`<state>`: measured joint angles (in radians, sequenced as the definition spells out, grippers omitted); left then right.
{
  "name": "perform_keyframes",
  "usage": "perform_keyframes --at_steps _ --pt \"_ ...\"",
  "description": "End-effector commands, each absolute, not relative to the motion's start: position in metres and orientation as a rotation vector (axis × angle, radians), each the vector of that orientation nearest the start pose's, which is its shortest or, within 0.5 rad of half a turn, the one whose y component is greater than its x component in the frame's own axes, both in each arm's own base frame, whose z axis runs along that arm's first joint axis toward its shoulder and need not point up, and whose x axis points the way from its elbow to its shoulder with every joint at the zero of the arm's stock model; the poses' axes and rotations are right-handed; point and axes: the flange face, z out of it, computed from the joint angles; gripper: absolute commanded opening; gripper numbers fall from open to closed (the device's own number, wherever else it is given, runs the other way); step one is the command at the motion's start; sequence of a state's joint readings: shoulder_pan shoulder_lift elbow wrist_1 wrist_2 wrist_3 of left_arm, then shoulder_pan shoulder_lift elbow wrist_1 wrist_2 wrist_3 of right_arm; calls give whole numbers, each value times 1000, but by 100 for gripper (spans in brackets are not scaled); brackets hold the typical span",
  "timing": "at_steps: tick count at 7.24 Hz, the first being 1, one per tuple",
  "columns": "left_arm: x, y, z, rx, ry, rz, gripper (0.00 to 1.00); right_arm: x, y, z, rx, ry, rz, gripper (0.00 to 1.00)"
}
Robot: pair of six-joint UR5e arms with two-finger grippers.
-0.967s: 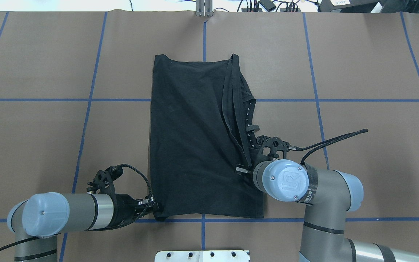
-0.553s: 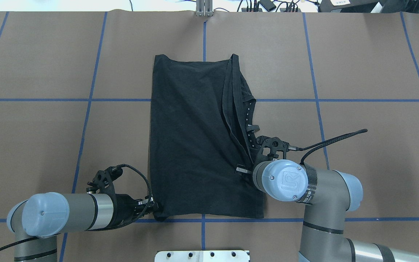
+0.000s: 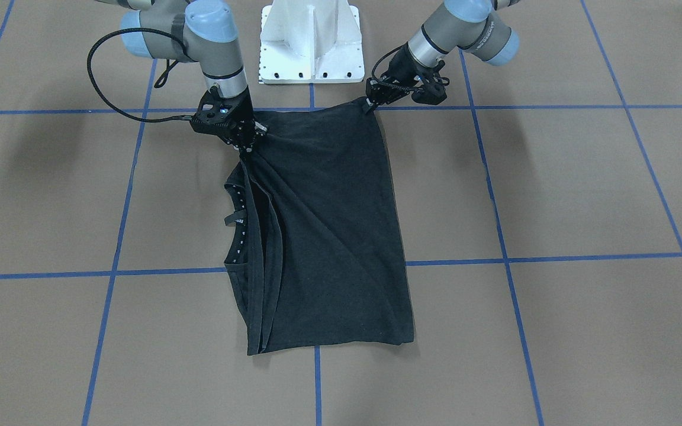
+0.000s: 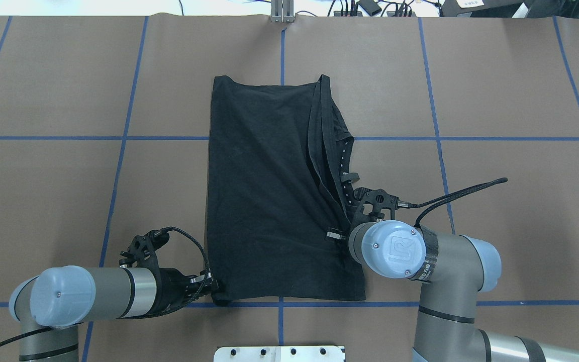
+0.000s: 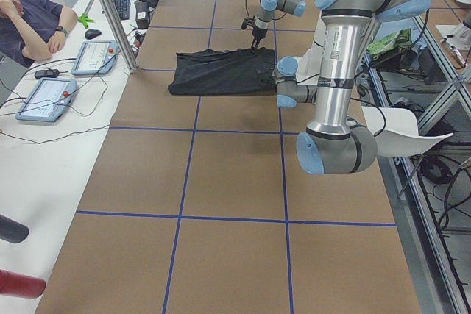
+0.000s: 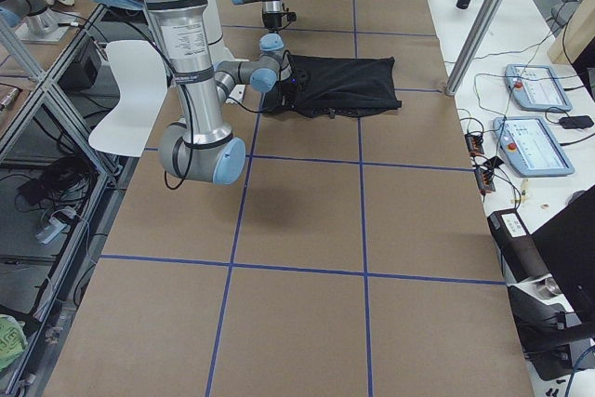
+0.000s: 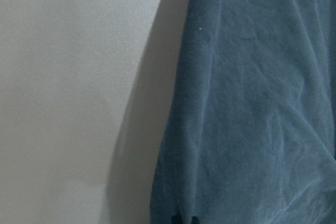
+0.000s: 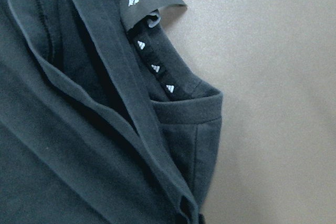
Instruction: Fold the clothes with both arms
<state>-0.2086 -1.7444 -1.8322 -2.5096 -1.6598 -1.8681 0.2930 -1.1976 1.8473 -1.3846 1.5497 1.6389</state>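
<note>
black T-shirt (image 4: 264, 201) folded lengthwise, flat on counter (image 4: 68, 201) | near-left corner pinched in left claw (image 4: 215, 290) | right folded edge pinched in right claw (image 4: 339, 232)

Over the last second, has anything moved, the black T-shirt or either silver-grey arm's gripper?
Only the right gripper moved. The left gripper still pinches the near corner of the black short-sleeved T-shirt, the right gripper has just closed on its bunched collar-side edge, and the cloth lies as before.
</note>
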Motion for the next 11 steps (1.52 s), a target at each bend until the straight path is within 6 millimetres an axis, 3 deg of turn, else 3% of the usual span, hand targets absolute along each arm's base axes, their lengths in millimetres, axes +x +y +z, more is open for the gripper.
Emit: perform_keyframes --at_steps 1,3,4,6,7,8,9,11 --pt "505 -235 335 -131 1383 -355 0 -536 -303 300 107 -863 335 0" --pt "485 -227 326 -151 1402 -333 0 -514 -291 275 77 -923 311 0" --pt "466 -222 318 -153 1421 -327 0 -507 -271 264 68 -955 281 0" --pt "411 -193 294 -195 1473 -280 0 -467 -224 236 34 -979 220 0" --pt "385 -184 274 -227 1510 -254 0 -448 -210 219 25 -985 205 0" --pt "374 -183 257 -250 1520 -230 0 -436 -208 208 23 -990 206 0" --pt "380 -182 254 -288 1472 -204 0 -435 -211 207 27 -987 211 0" --pt "387 -223 233 -185 1446 -237 0 -425 -246 213 66 -968 276 0"
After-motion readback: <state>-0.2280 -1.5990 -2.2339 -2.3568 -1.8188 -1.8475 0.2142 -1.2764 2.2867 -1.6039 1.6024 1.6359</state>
